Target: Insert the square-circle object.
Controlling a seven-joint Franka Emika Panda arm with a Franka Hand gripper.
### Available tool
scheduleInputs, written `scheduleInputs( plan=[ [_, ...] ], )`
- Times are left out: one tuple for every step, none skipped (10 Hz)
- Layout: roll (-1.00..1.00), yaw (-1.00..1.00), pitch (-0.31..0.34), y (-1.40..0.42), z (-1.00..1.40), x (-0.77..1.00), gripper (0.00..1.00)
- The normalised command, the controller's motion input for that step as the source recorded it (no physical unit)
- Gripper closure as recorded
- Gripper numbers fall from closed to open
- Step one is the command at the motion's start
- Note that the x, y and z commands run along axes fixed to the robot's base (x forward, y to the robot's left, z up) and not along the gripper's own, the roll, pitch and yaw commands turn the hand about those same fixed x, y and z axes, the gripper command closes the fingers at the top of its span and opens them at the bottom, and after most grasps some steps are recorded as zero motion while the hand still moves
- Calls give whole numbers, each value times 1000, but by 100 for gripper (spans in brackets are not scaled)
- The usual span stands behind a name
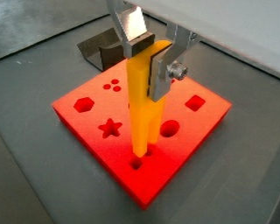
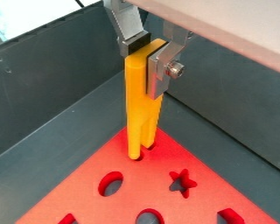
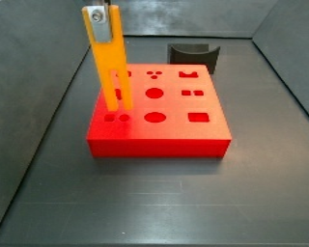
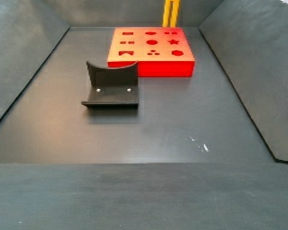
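Note:
The square-circle object (image 1: 143, 105) is a long orange bar standing upright, its pronged lower end held just above the holes at one corner of the red block (image 1: 95, 131). My gripper (image 1: 146, 54) is shut on the bar's top end, one silver finger on each side. Both wrist views show this, and the gripper (image 2: 149, 54), bar (image 2: 139, 105) and block (image 2: 143, 188) are also seen from the other wrist camera. In a side view the bar (image 3: 109, 72) rises above the block's near left corner (image 3: 157, 140) with the gripper (image 3: 103, 21) at its top. The bar (image 4: 171, 11) also shows at the far edge in a side view.
The dark fixture (image 3: 192, 53) stands just behind the red block; from the opposite side it (image 4: 111, 90) is nearer the camera than the block (image 4: 158, 65). Grey walls enclose the floor on all sides. The block's shaped holes are open.

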Motion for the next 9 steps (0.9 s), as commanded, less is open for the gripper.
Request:
scheduleInputs(
  plan=[
    [-19, 0, -50, 0, -297, 0, 100],
    [-64, 0, -53, 0, -263, 0, 100],
    [-51, 0, -43, 0, -249, 14, 100],
    [0, 0, -37, 0, -240, 0, 100],
    [0, 0, -14, 3, -189, -169, 100],
    [0, 0, -16, 0, -157, -69, 100],
    [0, 17, -4, 0, -149, 0, 100],
    [0, 0, 0, 23, 0, 0, 100],
    [137, 0, 140, -111, -640, 246, 100]
  ],
)
